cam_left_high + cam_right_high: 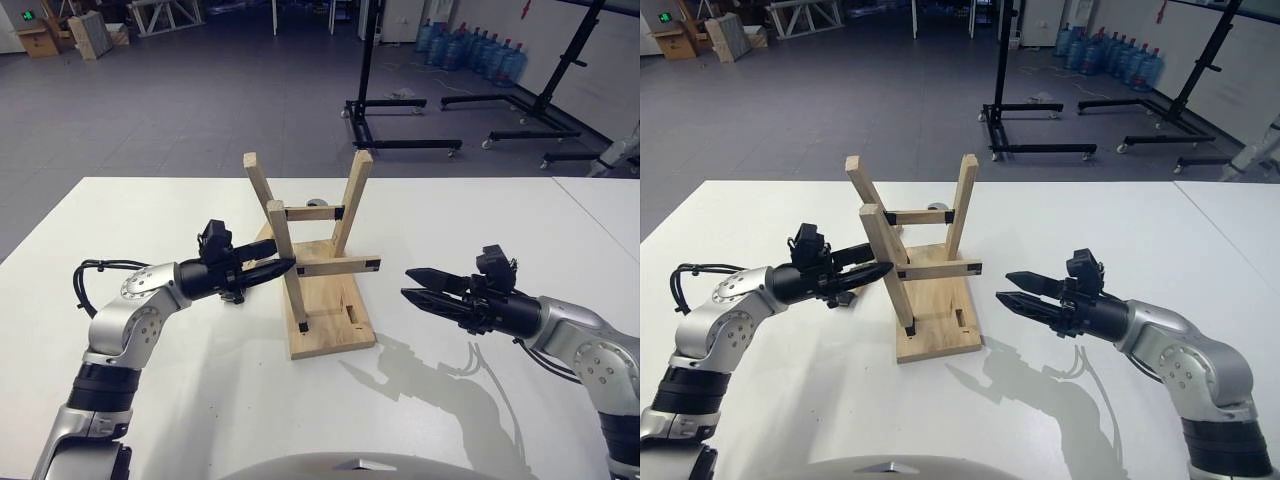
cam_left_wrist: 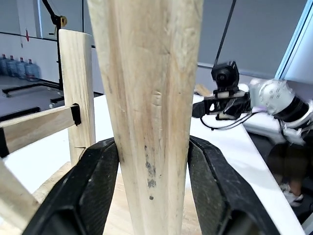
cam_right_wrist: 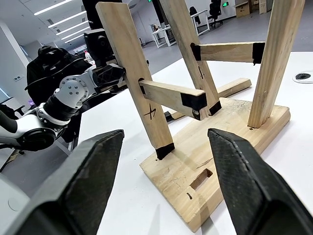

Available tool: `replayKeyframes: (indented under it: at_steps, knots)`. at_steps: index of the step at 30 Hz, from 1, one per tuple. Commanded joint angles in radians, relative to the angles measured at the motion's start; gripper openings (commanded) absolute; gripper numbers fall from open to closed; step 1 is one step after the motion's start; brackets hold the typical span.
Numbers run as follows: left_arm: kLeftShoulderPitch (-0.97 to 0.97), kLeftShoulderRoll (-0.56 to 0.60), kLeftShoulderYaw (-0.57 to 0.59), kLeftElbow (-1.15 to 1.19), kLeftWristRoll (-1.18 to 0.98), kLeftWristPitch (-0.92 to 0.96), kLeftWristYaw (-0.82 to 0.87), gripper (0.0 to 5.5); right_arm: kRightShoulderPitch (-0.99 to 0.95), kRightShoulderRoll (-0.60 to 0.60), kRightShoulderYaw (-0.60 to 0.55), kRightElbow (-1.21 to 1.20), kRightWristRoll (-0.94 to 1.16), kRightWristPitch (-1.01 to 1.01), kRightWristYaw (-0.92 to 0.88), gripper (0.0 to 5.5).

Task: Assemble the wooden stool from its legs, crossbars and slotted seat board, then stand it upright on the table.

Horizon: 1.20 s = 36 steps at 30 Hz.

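The wooden stool lies upside down on the white table point(image 1: 150, 220), its slotted seat board point(image 1: 335, 335) flat. Three legs stand in it, the far two joined by a crossbar; a second crossbar is fixed only to the near left leg. One slot point(image 1: 355, 313) in the board's near right corner is open. My left gripper point(image 1: 283, 267) is shut on the near left leg point(image 1: 284, 240); in the left wrist view its fingers point(image 2: 83, 196) press on both sides of that leg point(image 2: 151, 98). My right gripper point(image 1: 407, 282) hovers open to the right of the stool, its fingers point(image 3: 88, 181) wide apart and holding nothing.
A loose wooden piece point(image 3: 237, 87) lies on the table by the left side of the seat board. A round grey grommet point(image 1: 318, 202) sits behind the stool. A second table point(image 1: 610, 200) adjoins on the right. Black metal racks point(image 1: 400, 100) stand on the floor beyond.
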State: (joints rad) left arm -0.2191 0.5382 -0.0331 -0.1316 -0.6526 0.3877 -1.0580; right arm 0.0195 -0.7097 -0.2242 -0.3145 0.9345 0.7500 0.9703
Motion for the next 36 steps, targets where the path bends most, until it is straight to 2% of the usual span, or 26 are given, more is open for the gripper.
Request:
replayKeyframes:
  at_steps: [1,9,12,16,17,21,25,27,31,34,36]
  knots:
    - [0.135,0.074,-0.073,-0.029,0.134,-0.041,-0.020,2.07,0.007,0.000,0.003,-0.021,-0.015,-0.011,0.001,3.14]
    - [0.296,0.105,-0.138,-0.122,0.166,-0.086,0.022,2.06,0.014,0.013,0.014,-0.031,-0.062,-0.048,-0.020,3.14]
    - [0.306,0.108,-0.190,-0.097,0.212,-0.091,0.047,2.06,0.020,0.023,0.019,-0.038,-0.067,-0.053,-0.024,3.14]
    - [0.286,0.108,-0.196,-0.051,0.227,-0.095,0.097,2.06,0.017,0.027,0.023,-0.037,-0.069,-0.057,-0.025,3.14]
    - [0.281,0.103,-0.183,-0.057,0.207,-0.097,0.105,2.42,0.018,0.028,0.019,-0.036,-0.065,-0.062,-0.019,3.14]
    - [0.275,0.099,-0.139,-0.099,0.166,-0.064,0.104,2.97,0.021,0.034,0.008,-0.032,-0.059,-0.070,-0.028,3.14]
    - [0.284,0.143,-0.112,-0.096,0.223,-0.046,0.124,3.57,0.022,0.053,-0.001,-0.029,-0.060,-0.078,-0.061,3.14]
    - [0.281,0.141,-0.075,-0.081,0.246,-0.038,0.174,3.70,0.029,0.055,-0.003,-0.032,-0.065,-0.085,-0.067,3.14]
    - [0.161,0.052,-0.012,-0.023,0.294,0.109,0.415,3.70,0.069,0.051,0.006,-0.046,-0.130,-0.135,-0.080,3.14]
    - [0.115,-0.040,0.026,0.027,0.321,0.113,0.557,3.70,0.080,0.069,0.015,-0.050,-0.142,-0.144,-0.095,3.14]
    - [0.112,-0.082,0.007,0.058,0.355,0.093,0.600,3.70,0.078,0.079,0.027,-0.057,-0.143,-0.143,-0.100,3.14]
